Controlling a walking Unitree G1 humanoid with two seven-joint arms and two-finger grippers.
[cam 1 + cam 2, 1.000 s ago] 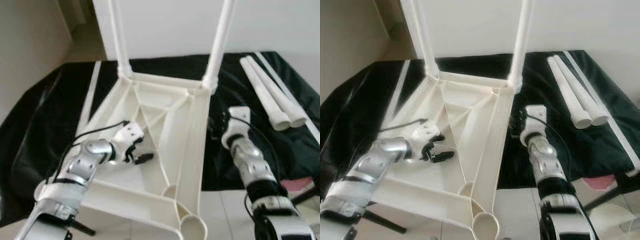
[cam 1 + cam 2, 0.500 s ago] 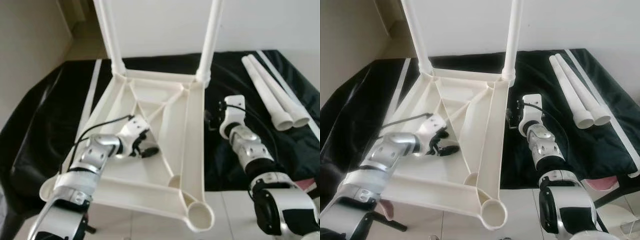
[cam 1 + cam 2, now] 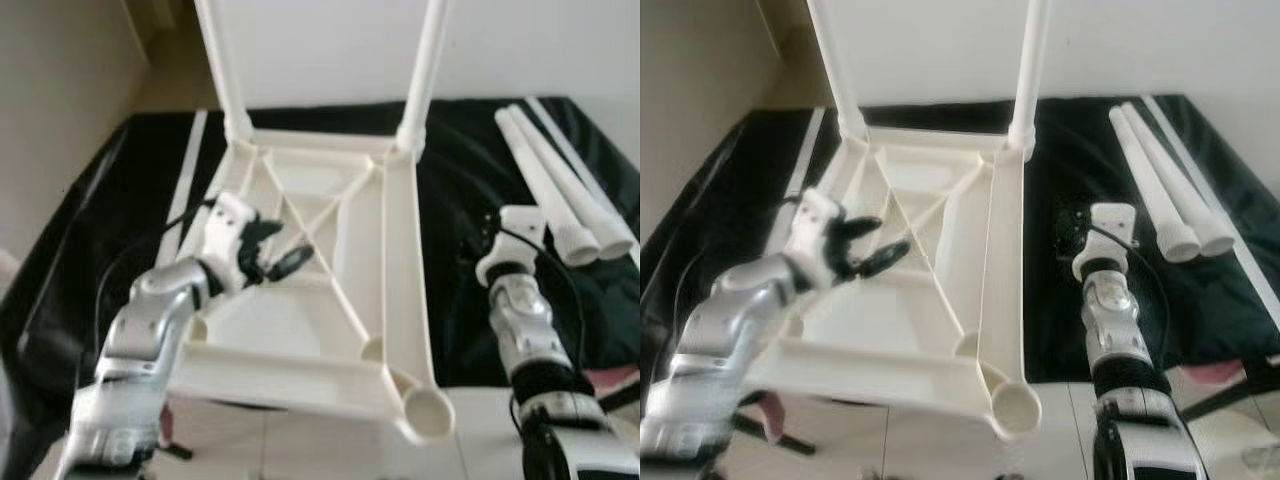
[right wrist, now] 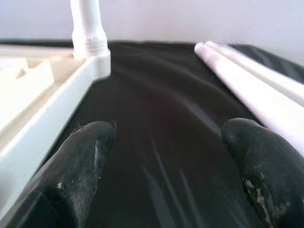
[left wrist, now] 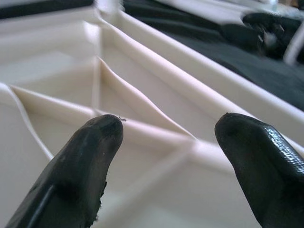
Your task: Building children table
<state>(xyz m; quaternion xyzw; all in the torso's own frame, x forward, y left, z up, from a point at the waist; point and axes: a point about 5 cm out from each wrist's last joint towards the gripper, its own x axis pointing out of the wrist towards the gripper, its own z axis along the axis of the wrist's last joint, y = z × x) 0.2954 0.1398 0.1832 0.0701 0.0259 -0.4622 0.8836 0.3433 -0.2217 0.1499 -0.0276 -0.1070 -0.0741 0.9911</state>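
The white plastic table top (image 3: pixel 400 260) lies upside down on the black cloth (image 3: pixel 100 230), ribs facing up. Two white legs (image 3: pixel 420 70) stand in its far corner sockets. The near right corner socket (image 3: pixel 428 412) holds nothing. My left gripper (image 3: pixel 275 252) hovers open just above the diagonal ribs (image 5: pixel 142 102) on the left half, holding nothing. My right gripper (image 4: pixel 166 137) is open low over the cloth, between the top's right rim (image 4: pixel 61 95) and two loose white legs (image 3: pixel 560 190), touching neither.
A thin white strip (image 3: pixel 185 180) lies on the cloth left of the table top. A pale wall rises behind the cloth. Light floor tiles (image 3: pixel 300 450) show at the near edge, and a pink object (image 3: pixel 610 380) sits at the near right.
My left gripper has risen off the panel, fingers spread. My right gripper has drawn away to the right from the table top's rim. The table top has shifted too.
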